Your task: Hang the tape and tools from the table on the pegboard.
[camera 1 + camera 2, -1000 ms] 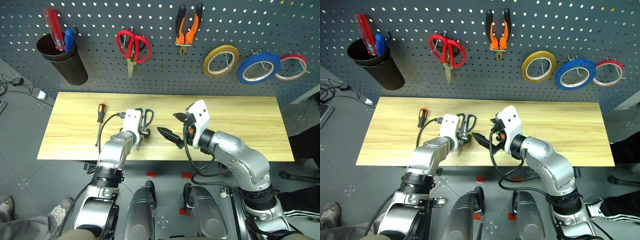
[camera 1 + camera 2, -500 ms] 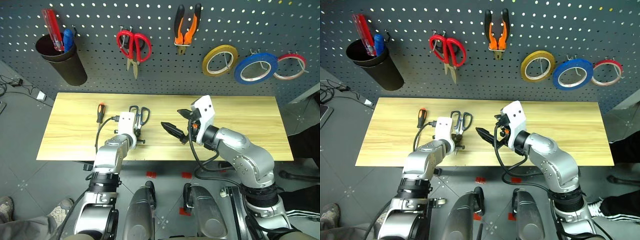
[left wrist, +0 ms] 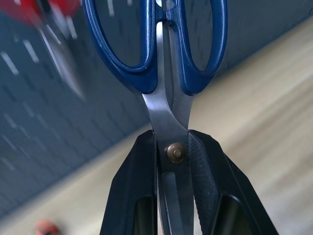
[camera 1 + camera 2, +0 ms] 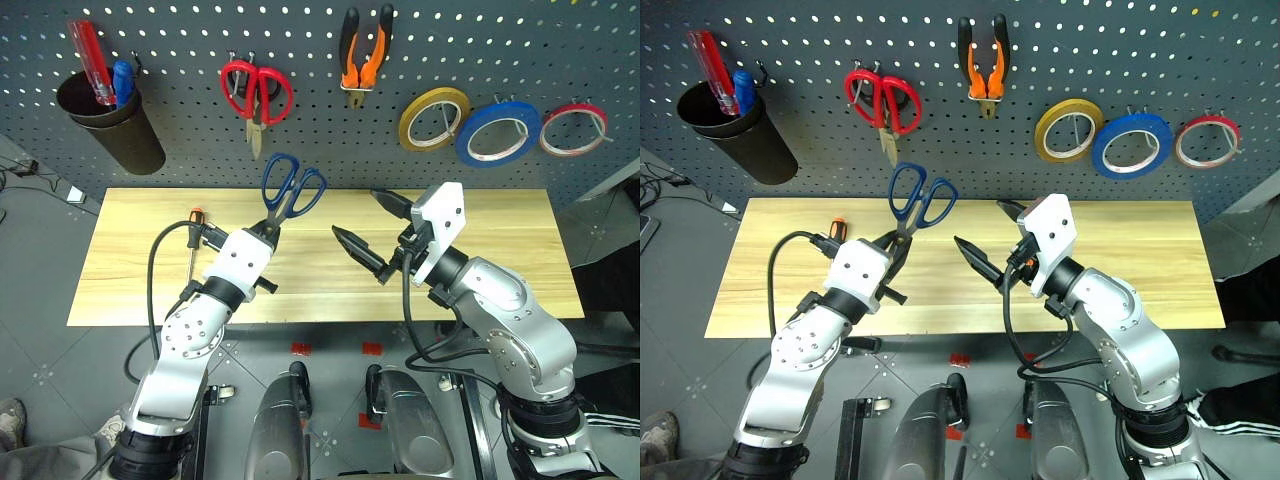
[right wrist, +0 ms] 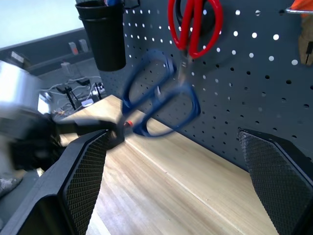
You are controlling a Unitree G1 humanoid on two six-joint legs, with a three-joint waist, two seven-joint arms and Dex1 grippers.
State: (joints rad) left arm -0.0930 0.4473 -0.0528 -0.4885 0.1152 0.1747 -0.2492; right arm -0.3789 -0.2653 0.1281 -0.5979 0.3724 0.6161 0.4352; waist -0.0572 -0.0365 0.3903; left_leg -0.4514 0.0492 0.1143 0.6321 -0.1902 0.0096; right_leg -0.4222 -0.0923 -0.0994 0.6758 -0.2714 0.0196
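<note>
Above the worktop (image 4: 120, 290), between it and the pegboard (image 4: 560, 50), the scissors (image 4: 290, 192) hang in the air with blue-looking loops uppermost and blades running down into the left end effector (image 4: 262, 232). Long axis: tilted, loops leaning up toward the pegboard, tips buried between the fingers. Left wrist view shows both black fingers (image 3: 134, 191) pressed together on the steel right at the pivot rivet (a firm pinch, no gap visible).

Relative to the pegboard: the scissors sit just below the red-looped scissors (image 4: 255, 95), still apart from the panel. A free hook would lie up and ahead of the loops, so the left arm is the nearer one for this hang.

Right end effector (image 4: 378, 238) hovers over the worktop mid-span beside the scissors, fingers spread wide, holding nothing.

Also against the pegboard: pliers (image 4: 364, 55) and blue tape (image 4: 497, 133) already hung. Screwdriver (image 4: 196, 240) still lies on the worktop, near its left end.
</note>
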